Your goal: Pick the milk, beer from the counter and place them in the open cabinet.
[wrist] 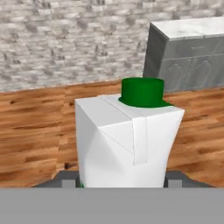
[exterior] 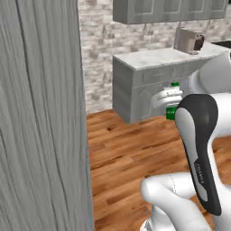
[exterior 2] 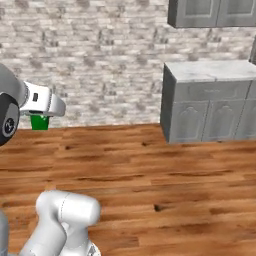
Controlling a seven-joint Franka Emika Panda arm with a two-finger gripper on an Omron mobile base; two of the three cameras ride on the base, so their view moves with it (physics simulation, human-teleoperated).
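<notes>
In the left base view, a tall grey wood-grain cabinet (exterior: 43, 117) fills the left side, beside a wooden floor (exterior: 122, 149) and brick wall; a marble counter (exterior: 158, 58) stands further back. The gripper (exterior: 168, 100) is closed on the milk (exterior: 172, 113), carried in the air, green showing above and below the hand.

In the right base view, the carton's green base (exterior 2: 39, 121) hangs under the hand against the brick wall (exterior 2: 100, 50).

In the hand view, the fingers (wrist: 69, 180) flank the carton's white gabled top and green cap (wrist: 142, 92).
</notes>
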